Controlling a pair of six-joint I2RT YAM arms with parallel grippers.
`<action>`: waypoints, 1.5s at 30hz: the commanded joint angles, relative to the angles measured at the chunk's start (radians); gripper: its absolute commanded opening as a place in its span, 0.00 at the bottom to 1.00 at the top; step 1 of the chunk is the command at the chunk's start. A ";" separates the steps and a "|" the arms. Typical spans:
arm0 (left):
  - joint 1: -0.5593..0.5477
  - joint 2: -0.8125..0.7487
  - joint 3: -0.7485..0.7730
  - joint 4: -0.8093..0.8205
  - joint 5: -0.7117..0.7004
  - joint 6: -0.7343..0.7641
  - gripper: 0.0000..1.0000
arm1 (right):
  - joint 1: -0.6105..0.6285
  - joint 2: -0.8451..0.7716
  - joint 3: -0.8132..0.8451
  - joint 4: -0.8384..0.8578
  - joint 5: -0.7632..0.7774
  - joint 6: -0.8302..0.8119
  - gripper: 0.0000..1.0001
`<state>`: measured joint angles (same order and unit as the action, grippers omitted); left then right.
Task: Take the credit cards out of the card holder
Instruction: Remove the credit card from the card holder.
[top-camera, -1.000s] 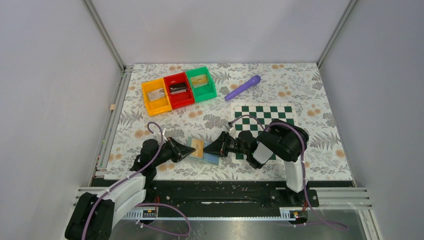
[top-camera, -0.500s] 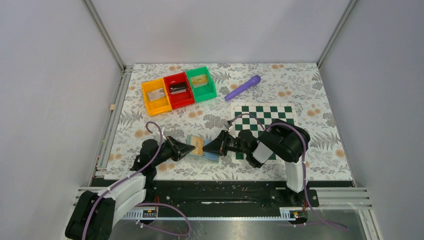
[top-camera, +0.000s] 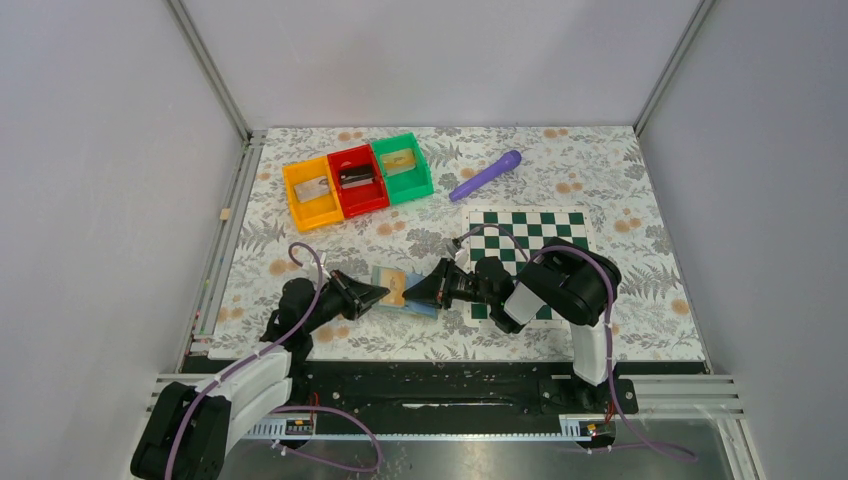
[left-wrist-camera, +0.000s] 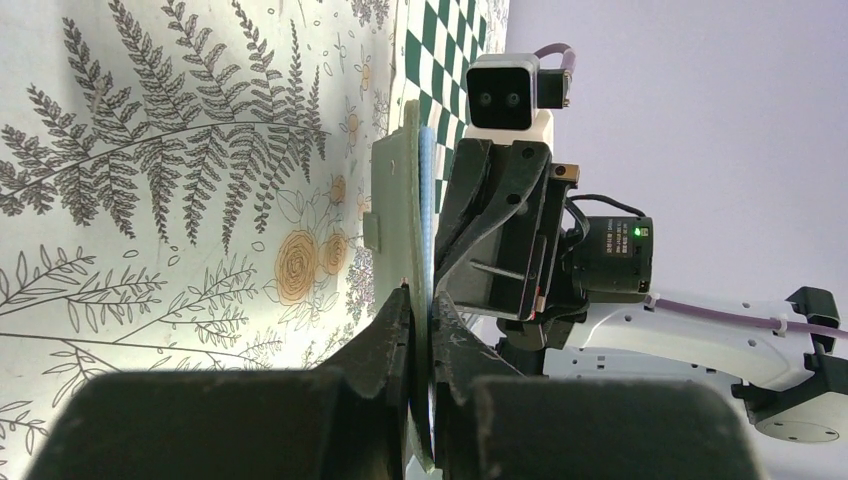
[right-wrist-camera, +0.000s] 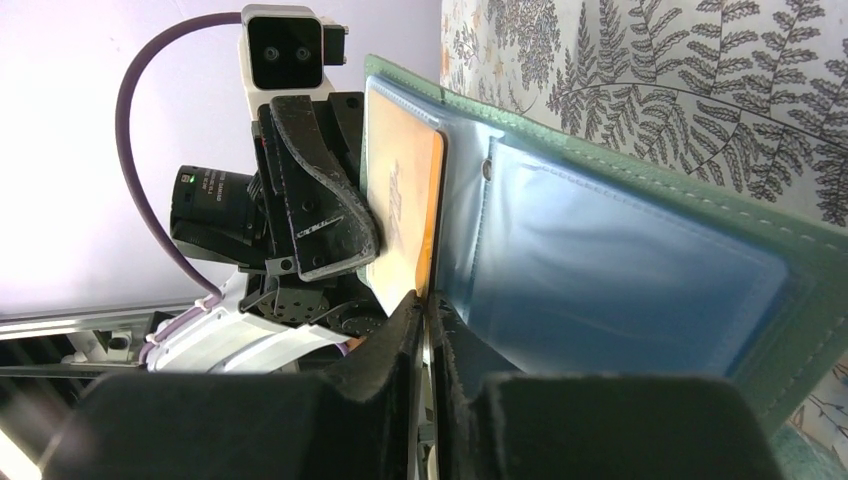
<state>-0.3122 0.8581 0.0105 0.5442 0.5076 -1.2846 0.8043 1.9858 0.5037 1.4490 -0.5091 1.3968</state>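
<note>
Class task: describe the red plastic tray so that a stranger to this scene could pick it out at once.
Look to the far left part of the flower-patterned tabletop, where three small plastic trays sit side by side. The red plastic tray is the middle one, between the orange tray and the green tray, and it alone holds something dark.

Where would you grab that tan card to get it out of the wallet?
Pinch the credit card by its edge beside the fold, coming at the card holder's open inner side, where the right hand is. The card is thin and flat, so one finger goes on each face. The left hand clamps the holder's rim.
</note>
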 joint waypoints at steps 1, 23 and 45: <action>0.001 -0.017 -0.040 0.107 -0.010 -0.019 0.00 | 0.024 -0.054 0.032 0.049 -0.030 0.010 0.10; 0.006 -0.016 -0.058 0.125 -0.025 -0.071 0.23 | 0.025 -0.075 0.058 0.051 -0.066 0.024 0.00; 0.036 -0.029 -0.036 -0.168 -0.106 0.039 0.17 | 0.003 0.055 0.007 0.039 -0.017 0.045 0.01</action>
<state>-0.2821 0.8398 0.0105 0.3927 0.4328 -1.2774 0.8143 2.0487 0.5327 1.4498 -0.5407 1.4319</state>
